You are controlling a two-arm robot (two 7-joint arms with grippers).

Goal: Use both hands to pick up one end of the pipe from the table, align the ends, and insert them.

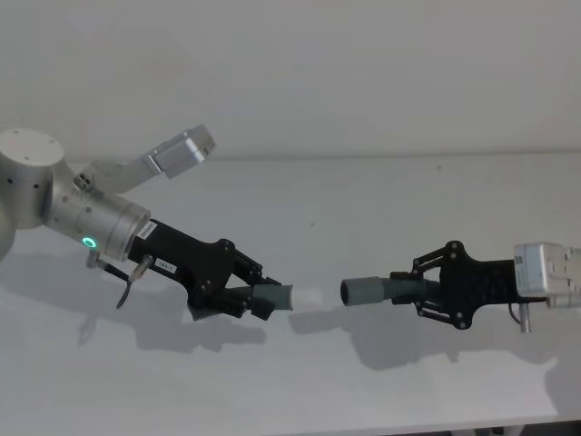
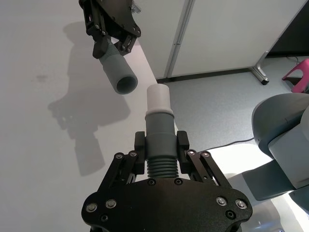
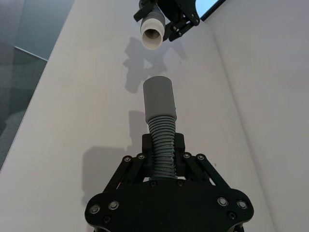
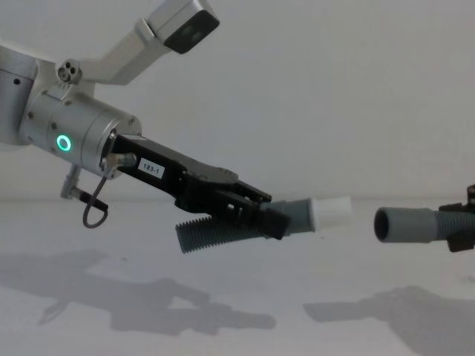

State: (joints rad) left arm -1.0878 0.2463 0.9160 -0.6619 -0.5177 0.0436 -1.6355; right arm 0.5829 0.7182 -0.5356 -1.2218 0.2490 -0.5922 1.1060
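L end effector clamped on white-tip pipe piece; R end effector clamped on cuffed pipe piece; tips facing, apart, above bench

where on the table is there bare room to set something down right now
Bare table stretches behind both grippers to the back wall, and along the near edge below their shadows. It is crowded in the middle, where the left gripper and right gripper hold the white plug tip facing the grey cuff.
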